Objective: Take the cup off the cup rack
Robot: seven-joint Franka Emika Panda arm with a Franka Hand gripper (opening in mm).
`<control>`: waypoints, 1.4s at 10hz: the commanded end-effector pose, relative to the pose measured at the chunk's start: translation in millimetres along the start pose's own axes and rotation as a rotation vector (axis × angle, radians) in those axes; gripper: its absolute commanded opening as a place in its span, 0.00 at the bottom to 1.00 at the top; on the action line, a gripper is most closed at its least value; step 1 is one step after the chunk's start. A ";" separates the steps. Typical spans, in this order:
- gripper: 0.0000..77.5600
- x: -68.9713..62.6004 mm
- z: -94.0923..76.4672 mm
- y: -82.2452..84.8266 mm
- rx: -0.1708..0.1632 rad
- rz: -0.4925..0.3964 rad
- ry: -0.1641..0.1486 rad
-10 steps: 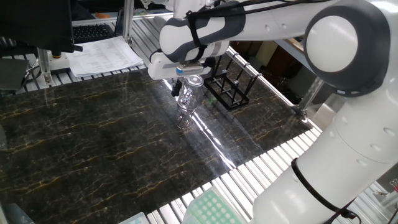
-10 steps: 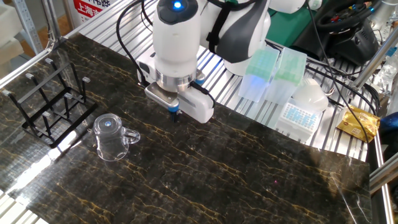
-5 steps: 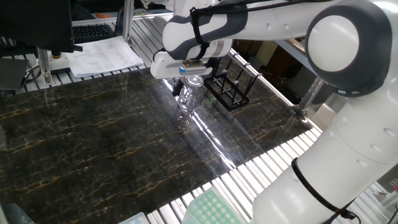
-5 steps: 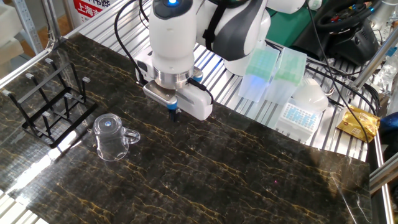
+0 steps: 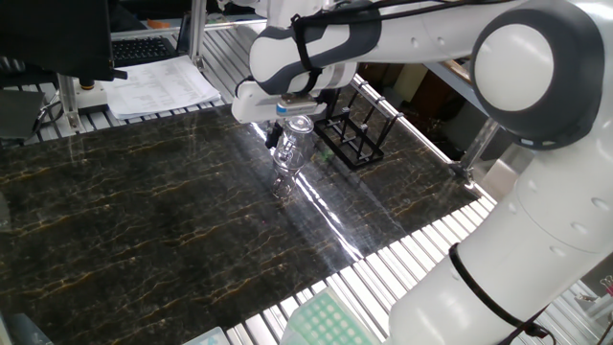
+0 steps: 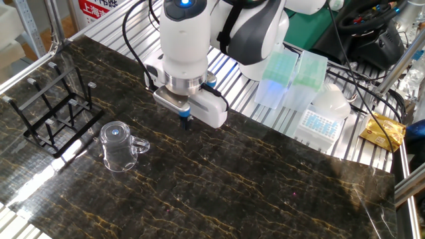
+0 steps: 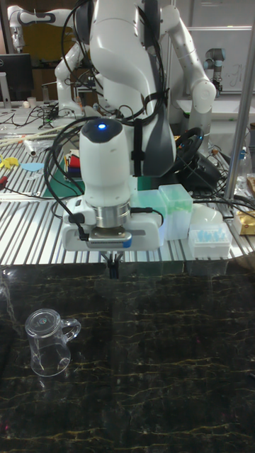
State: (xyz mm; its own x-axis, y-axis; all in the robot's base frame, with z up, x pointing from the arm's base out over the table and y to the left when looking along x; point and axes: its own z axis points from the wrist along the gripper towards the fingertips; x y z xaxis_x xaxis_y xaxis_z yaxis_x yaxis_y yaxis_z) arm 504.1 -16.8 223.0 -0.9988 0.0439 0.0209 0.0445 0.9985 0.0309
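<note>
Cup [image 6: 120, 147]: clear glass, upside down on dark marble worktop [image 6: 265, 186], handle turned away from cup rack [image 6: 55, 109], just beside it, not touching. Tool [image 6: 186, 121]: raised beyond cup, fingers together, empty.

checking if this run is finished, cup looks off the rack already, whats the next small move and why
Probably just lift the gripper a little higher and clear. The cup stands mouth-down on the table, apart from the cup rack, whose prongs hold nothing. The gripper hangs away from the cup, holding nothing, so no regrasp seems needed.
</note>
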 end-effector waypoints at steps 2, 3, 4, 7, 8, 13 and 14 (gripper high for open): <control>0.01 -0.7 -1.3 0.0 0.004 -0.159 0.018; 0.01 -0.7 -1.3 0.0 0.001 -0.161 0.027; 0.01 -0.7 -1.3 0.0 0.004 -0.154 0.028; 0.01 -0.8 -6.6 13.4 0.015 -0.108 0.044; 0.01 -0.7 -10.0 20.4 0.018 -0.094 0.047; 0.01 -1.5 -42.1 33.0 0.033 -0.114 0.045; 0.01 -1.7 -46.7 33.5 0.025 -0.109 0.047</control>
State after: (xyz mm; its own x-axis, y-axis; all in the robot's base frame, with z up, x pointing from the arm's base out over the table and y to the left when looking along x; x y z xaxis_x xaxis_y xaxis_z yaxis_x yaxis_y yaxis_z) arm 506.6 14.1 252.0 -0.9961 -0.0496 0.0726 -0.0501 0.9987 -0.0044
